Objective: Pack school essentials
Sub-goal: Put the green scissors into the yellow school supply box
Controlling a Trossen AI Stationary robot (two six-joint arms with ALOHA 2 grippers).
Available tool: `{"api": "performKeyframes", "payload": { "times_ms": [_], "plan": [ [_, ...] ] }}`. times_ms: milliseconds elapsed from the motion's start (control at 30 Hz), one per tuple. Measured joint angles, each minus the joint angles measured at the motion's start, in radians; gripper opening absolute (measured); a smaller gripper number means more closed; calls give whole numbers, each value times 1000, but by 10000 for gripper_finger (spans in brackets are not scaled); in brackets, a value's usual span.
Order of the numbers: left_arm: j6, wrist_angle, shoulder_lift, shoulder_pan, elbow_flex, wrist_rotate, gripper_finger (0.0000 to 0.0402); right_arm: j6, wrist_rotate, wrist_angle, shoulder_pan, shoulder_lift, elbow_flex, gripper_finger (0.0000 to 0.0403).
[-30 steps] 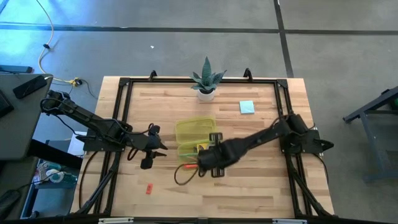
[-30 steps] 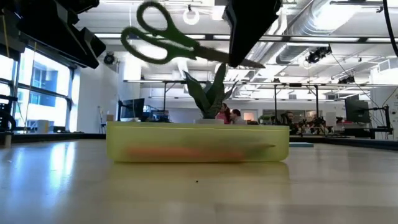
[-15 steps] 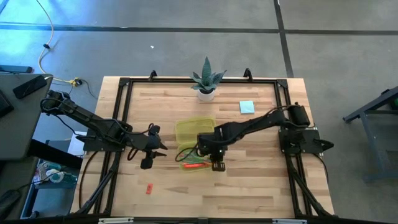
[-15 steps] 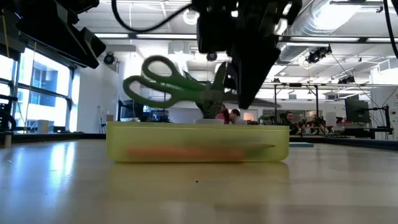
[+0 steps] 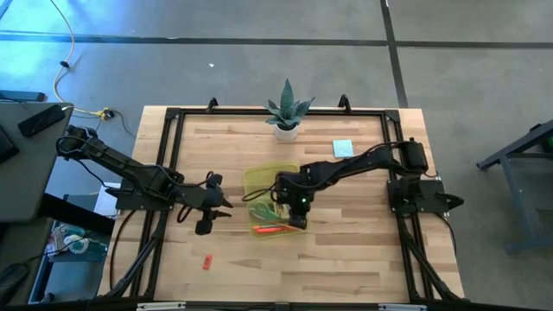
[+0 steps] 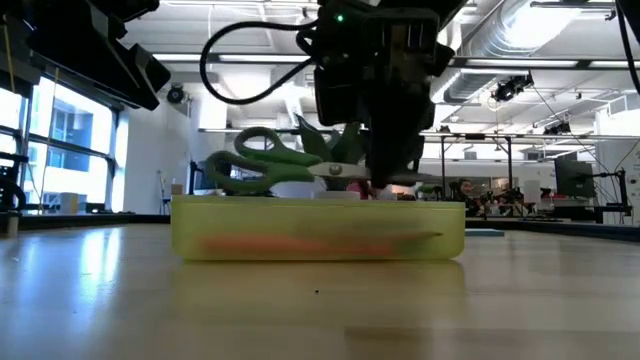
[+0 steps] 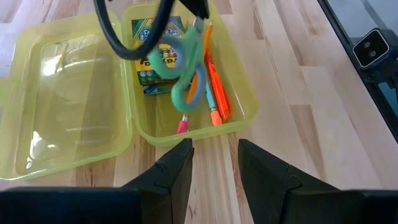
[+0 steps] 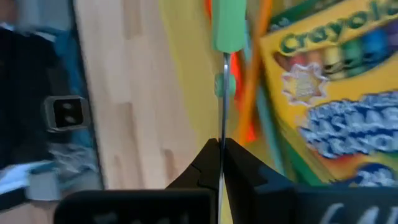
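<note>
Green-handled scissors (image 6: 265, 165) hang level just above the open yellow-green case (image 6: 320, 232), with my right gripper (image 6: 385, 185) shut on them. In the left wrist view, the case's tray (image 7: 242, 118) holds a crayon box (image 7: 155, 59) and orange and red pens (image 7: 214, 93), below the scissors' handles (image 7: 186, 74). The lid (image 7: 62, 106) lies open beside the tray. My left gripper (image 7: 214, 158) stands open just short of the tray, touching nothing. A light-blue notepad (image 5: 343, 149) and a tiny red eraser (image 5: 207, 262) lie on the table. My right gripper pinches the scissors' shut blades (image 8: 222, 127) between its two fingers (image 8: 202, 162). The fingers slant down from above and the blades run on past the fingertips. The handles (image 8: 230, 25) stick out ahead, and the scissors hang level, clear of the tray.
A spiky potted plant (image 5: 287, 112) stands at the table's far edge behind the case. A black frame (image 5: 168, 155) runs around the tabletop. Bare wood lies near the front edge (image 5: 346, 268).
My right gripper has gone down over the case's tray, turning its wrist as it went. The scissors have come down with it, from high above the case to just over its rim, and now lie level.
</note>
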Motion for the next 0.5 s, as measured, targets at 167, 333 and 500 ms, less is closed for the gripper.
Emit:
{"api": "performKeyframes", "payload": {
  "times_ms": [167, 333, 500],
  "plan": [
    [0, 0, 0, 0, 0, 0, 120, 41, -9, 34, 0, 0, -51, 0],
    [0, 0, 0, 0, 0, 0, 120, 59, 5, 53, 0, 0, -79, 0],
    [0, 0, 0, 0, 0, 0, 120, 58, 21, 86, 0, 0, -80, 0]
  ]
}}
